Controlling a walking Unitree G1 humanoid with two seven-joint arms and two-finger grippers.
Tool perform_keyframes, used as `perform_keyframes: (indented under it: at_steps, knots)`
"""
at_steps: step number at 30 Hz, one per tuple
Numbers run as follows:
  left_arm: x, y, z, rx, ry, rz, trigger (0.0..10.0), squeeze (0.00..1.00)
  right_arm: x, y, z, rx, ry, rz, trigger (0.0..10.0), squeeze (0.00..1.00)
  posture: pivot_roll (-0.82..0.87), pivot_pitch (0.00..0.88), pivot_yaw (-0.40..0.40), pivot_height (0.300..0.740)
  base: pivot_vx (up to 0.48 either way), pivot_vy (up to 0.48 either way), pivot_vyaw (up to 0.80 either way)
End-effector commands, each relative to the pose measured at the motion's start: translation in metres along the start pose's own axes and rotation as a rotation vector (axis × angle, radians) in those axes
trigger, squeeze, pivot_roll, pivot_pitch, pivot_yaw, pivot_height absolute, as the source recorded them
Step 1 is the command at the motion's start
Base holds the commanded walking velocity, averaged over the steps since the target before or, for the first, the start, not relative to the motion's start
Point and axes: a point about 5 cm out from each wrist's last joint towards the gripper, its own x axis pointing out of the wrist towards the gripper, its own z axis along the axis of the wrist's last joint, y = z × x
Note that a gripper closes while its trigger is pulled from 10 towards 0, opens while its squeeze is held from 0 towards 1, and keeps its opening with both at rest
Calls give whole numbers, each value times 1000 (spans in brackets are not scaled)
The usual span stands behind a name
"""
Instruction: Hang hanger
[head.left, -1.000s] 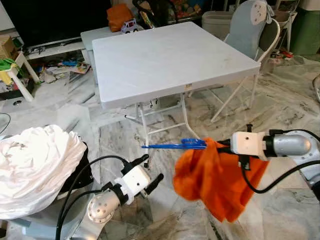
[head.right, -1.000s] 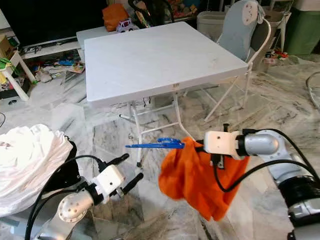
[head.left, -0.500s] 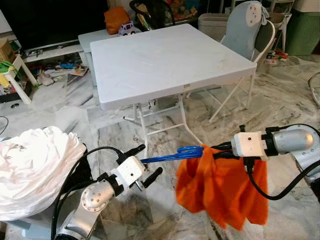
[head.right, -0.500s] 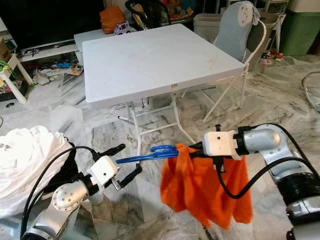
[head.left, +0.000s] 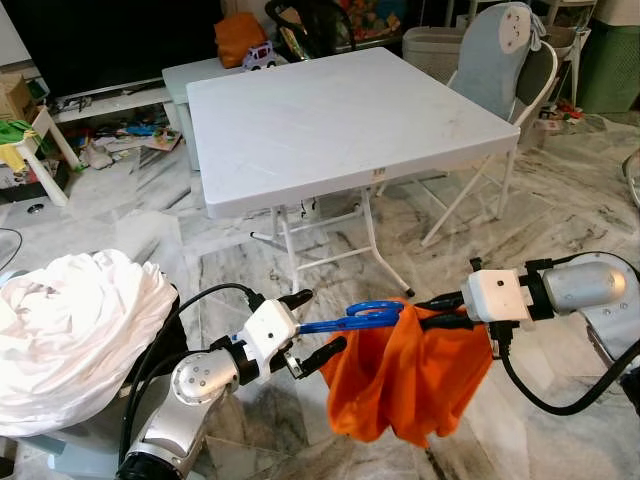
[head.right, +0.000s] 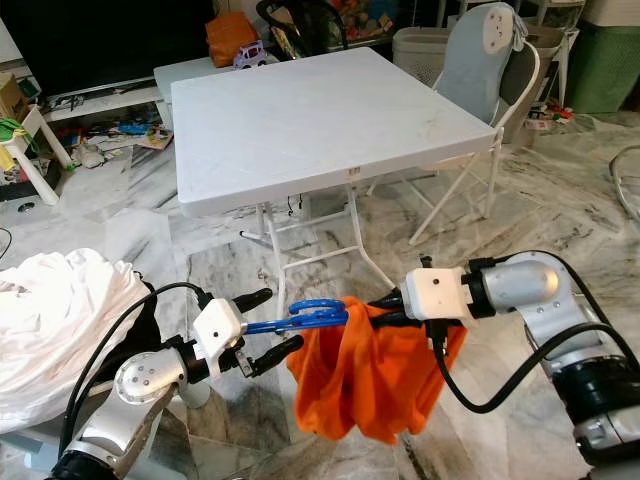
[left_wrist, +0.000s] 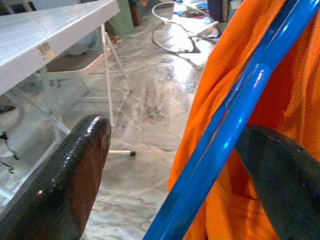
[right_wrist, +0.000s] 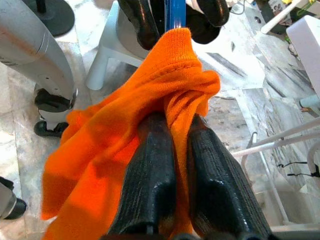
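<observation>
my right hand: clamped on hanger through cloth
my left hand: wide, fingers straddling hanger tip

bright, even indoor light, sheen on the marble floor, soft blur in both wrist views

table ahead, white bundle left
</observation>
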Motion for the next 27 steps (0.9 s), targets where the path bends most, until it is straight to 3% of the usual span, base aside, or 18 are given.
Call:
perform_keyframes:
  at_steps: [1,3,4,5,7,15,25,27]
  knots:
    - [-2,4,1,-4,21,-47,10000,0,-4,-6,13,-58,-41,-5,10000,0,-125,0,76,740,0,0,0]
    - [-3,4,0,-15,32,-74,10000,0,-3,-7,14,-61,-46,-7,10000,0,-125,0,76,740,0,0,0]
    - [-3,5,0,-20,36,-83,8196,0,-2,-7,15,-63,-50,-6,10000,0,-125,0,76,740,0,0,0]
    - [-3,6,0,-13,40,-86,2863,0,-1,-7,17,-64,-54,-7,10000,0,-125,0,76,740,0,0,0]
    - [-2,7,1,0,44,-98,0,0,1,-6,17,-60,-59,-2,10000,0,-121,0,74,740,0,0,0]
    - [1,7,6,17,32,-113,0,0,1,-2,13,-63,-25,23,10000,0,-122,0,72,740,0,0,0]
    - [0,14,11,128,80,-162,0,0,0,0,4,-74,34,33,10000,0,-123,0,73,740,0,0,0]
    - [-2,15,9,183,117,-184,0,0,-1,1,5,-78,31,38,10000,0,-125,0,73,740,0,0,0]
